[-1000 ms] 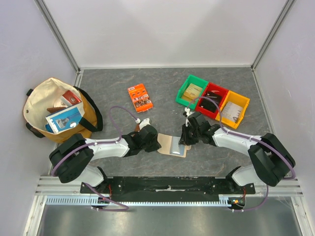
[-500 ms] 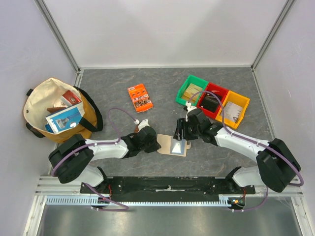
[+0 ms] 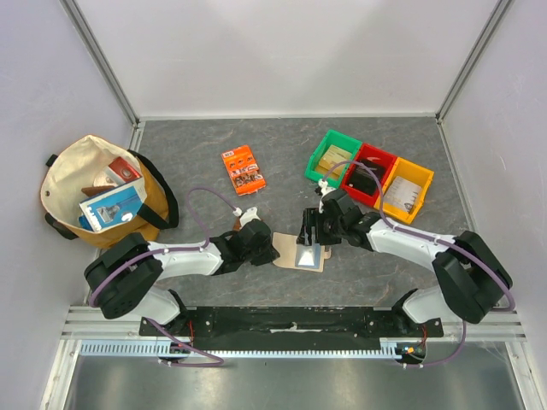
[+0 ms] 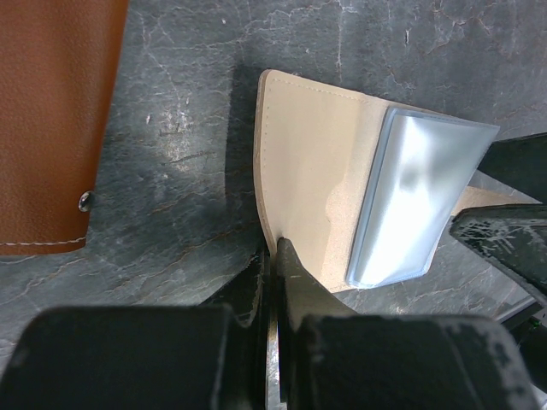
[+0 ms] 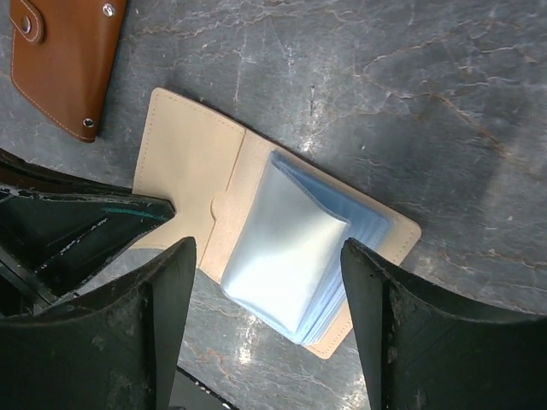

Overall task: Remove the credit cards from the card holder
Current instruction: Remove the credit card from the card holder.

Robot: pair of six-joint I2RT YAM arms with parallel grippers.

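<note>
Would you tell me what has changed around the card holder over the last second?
The right gripper opened wide and eased off the card holder, so more of its pale blue sleeves shows. No card is out yet. The left gripper stays shut at the holder's edge. The holder, the brown wallet and the bins have not moved.

Both arms are stretching inward toward each other, wrists kept low. The left gripper (image 4: 273, 269) is pinching the card holder (image 4: 308, 171) at its edge, while the right gripper (image 5: 267, 260) is hovering, fingers spread wide.
</note>
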